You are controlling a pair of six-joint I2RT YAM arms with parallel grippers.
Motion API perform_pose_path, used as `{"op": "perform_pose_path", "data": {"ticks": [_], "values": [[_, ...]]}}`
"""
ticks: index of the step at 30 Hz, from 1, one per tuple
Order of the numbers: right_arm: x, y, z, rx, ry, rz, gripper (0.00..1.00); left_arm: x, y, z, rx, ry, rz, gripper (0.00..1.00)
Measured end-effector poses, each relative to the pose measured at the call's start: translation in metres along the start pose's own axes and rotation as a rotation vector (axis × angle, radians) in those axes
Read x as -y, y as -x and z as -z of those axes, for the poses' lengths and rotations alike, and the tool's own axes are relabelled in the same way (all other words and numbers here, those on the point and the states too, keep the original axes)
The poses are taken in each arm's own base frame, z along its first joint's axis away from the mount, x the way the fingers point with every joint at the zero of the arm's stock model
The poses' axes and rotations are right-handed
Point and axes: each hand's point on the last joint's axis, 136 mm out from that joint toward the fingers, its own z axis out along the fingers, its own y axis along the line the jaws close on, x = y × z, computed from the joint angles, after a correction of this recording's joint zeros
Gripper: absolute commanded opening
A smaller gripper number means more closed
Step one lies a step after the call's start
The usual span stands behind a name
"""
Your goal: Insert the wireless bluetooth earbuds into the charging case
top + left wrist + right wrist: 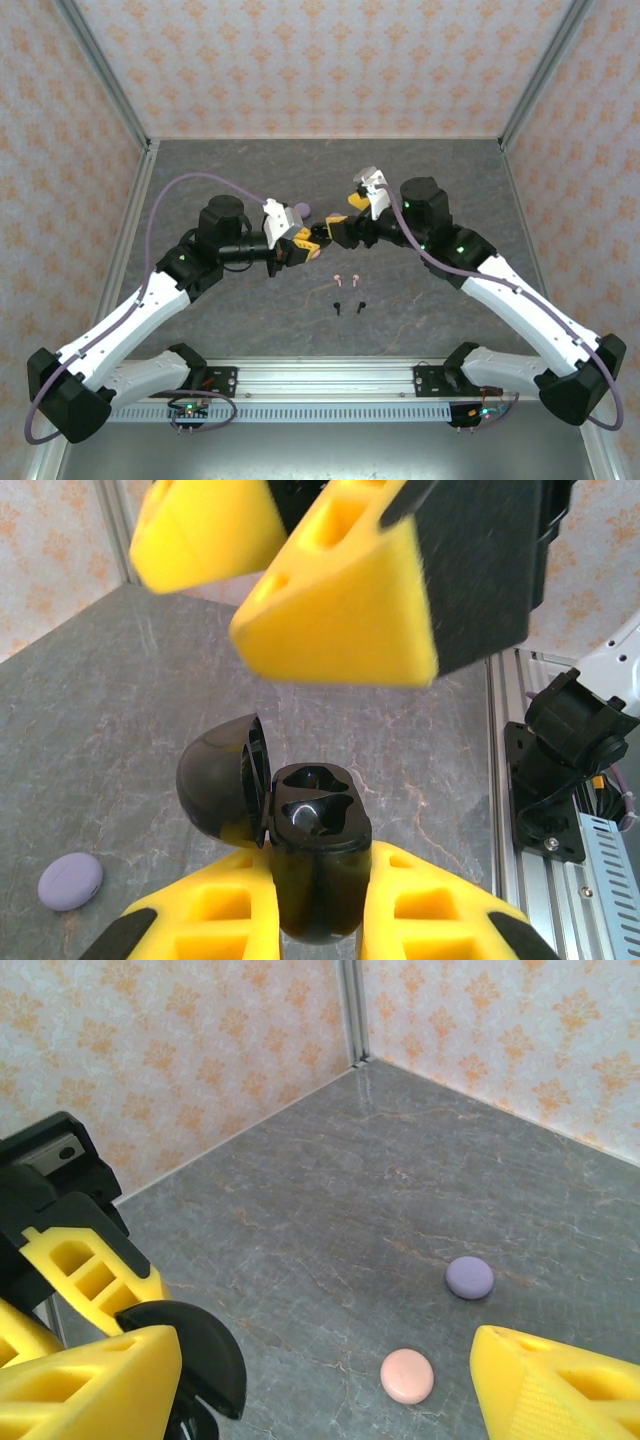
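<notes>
Case (318, 840) pinched in your left gripper (318, 905), long axis along the fingers, open mouth facing your spread right gripper (262, 565), lid (222, 788) swung aside. Pink earbuds (339, 277) and black earbuds (340, 307) lie on the table (250, 310).

Lighting and focus. You see even, diffuse light from above on the grey surface (250, 170); the arms cast only faint, soft-edged shadows. In the left wrist view, the right claw (250, 580), above the left claw (318, 890), is blurred, while the black case (315, 830) between the left claw's fingers is sharp, its lid carrying a dull sheen. In the right wrist view, the near yellow fingers are soft; beyond the claw, the lilac disc (469, 1277) and pink disc (407, 1376) are crisp, each with a slight shadow.
</notes>
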Motion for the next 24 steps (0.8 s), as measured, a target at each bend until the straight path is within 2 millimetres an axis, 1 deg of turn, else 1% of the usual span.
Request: {"op": "perform_pose_path", "data": {"ticks": [3, 6, 10, 12, 15, 17, 20, 24], "values": [[0.004, 0.001, 0.009, 0.004, -0.035, -0.027, 0.73, 0.001, 0.000, 0.003, -0.001, 0.009, 0.000, 0.00], [0.009, -0.009, 0.011, -0.031, -0.073, -0.076, 0.68, 0.005, -0.001, 0.012, 0.007, 0.026, -0.007, 0.00], [0.018, -0.033, 0.010, -0.124, -0.122, -0.164, 0.57, 0.012, -0.004, 0.024, 0.022, 0.047, -0.009, 0.00], [0.020, -0.048, 0.007, -0.181, -0.135, -0.216, 0.53, 0.014, -0.005, 0.028, 0.025, 0.054, -0.005, 0.00], [0.023, -0.079, -0.003, -0.295, -0.157, -0.303, 0.50, 0.016, -0.006, 0.032, 0.030, 0.057, -0.001, 0.00], [0.023, -0.109, -0.013, -0.398, -0.171, -0.358, 0.50, 0.018, -0.009, 0.033, 0.025, 0.057, 0.003, 0.00], [0.013, -0.153, -0.024, -0.553, -0.181, -0.413, 0.50, 0.018, -0.012, 0.034, 0.015, 0.059, 0.010, 0.00], [0.001, -0.197, -0.033, -0.729, -0.193, -0.463, 0.49, 0.019, -0.015, 0.035, 0.005, 0.058, 0.017, 0.00]]}}
